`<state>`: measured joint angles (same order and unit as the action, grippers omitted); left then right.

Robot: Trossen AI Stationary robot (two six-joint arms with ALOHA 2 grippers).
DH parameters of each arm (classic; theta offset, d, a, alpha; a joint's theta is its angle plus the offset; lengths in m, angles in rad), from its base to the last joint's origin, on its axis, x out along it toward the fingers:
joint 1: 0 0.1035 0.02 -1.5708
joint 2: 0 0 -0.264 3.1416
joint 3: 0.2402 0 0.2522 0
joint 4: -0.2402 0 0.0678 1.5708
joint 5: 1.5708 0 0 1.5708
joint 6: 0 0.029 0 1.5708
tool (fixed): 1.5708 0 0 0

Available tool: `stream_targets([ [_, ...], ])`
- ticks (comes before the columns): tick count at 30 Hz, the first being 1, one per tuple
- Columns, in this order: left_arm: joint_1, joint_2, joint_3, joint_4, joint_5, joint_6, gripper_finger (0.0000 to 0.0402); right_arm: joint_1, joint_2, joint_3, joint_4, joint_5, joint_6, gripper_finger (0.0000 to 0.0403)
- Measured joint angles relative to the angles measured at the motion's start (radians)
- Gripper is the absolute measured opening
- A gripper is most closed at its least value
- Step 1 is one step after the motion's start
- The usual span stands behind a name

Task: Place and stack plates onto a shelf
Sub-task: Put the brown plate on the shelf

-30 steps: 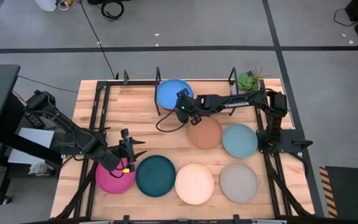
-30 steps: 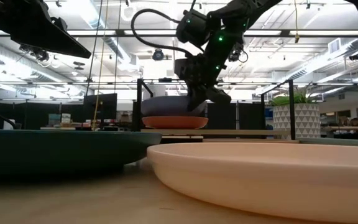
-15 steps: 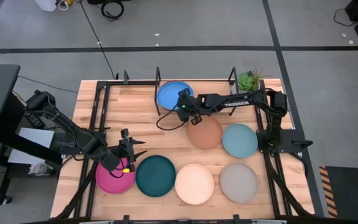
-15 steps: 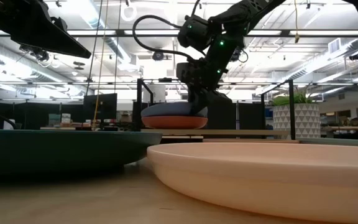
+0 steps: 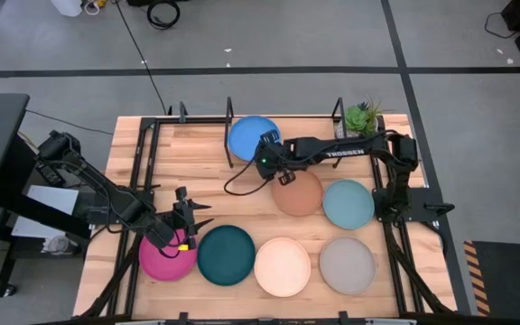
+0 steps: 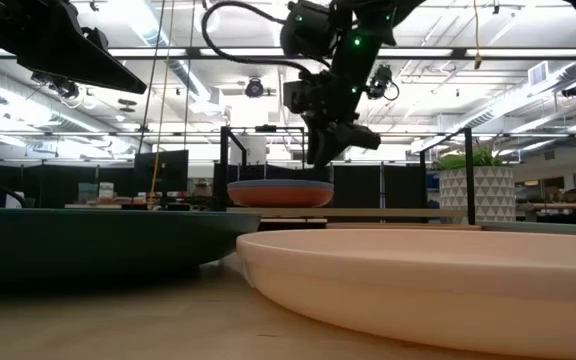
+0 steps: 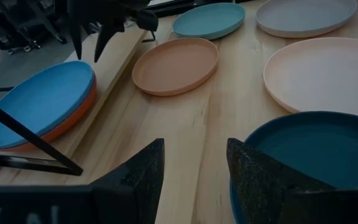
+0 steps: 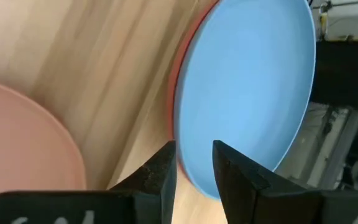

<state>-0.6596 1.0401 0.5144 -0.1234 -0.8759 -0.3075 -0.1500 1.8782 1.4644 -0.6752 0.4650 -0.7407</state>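
Sitting on the shelf (image 5: 197,126) at 12 o'clock, the blue plate (image 5: 250,135) tops the orange plate (image 7: 61,127). Six plates wait on the desk (image 5: 188,176). The right pincer (image 5: 265,153) hovers open, holding nothing. The left pincer (image 5: 188,236) waits wide at 8 o'clock.

- Even overhead light is falling on the table (image 5: 206,208) in the high view, casting only soft, short shadows.
- Ceiling strip lights (image 6: 448,52) are glaring in the low view, leaving the arms backlit as dark silhouettes.
- The cream plate (image 6: 438,285), nearest the low camera, is looking blurred and out of focus.
- The left gripper's fingers (image 7: 145,177) are appearing dark and soft-edged.
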Motion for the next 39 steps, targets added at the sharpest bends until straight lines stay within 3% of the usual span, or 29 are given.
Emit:
stream_targets([
  [7,0.0,0.0,0.0,0.0,0.023,-0.003,0.018,0.043,0.0,0.021,-0.092,-0.172,0.179,0.011],
  [15,0.0,0.0,0.0,-0.008,0.023,0.018,0.018,0.079,-0.001,0.016,-0.162,-0.429,0.524,0.0116],
  [26,0.0,0.0,0.0,-0.019,0.024,0.031,0.018,0.189,-0.002,-0.099,-0.155,-0.428,0.834,0.0164],
  [30,0.0,0.0,0.0,-0.032,0.024,0.016,0.018,0.23,-0.002,-0.146,-0.152,-0.381,0.914,0.018],
  [39,0.0,0.0,0.0,-0.032,0.024,0.012,0.018,0.289,-0.001,-0.217,-0.136,-0.38,1.015,0.0171],
])
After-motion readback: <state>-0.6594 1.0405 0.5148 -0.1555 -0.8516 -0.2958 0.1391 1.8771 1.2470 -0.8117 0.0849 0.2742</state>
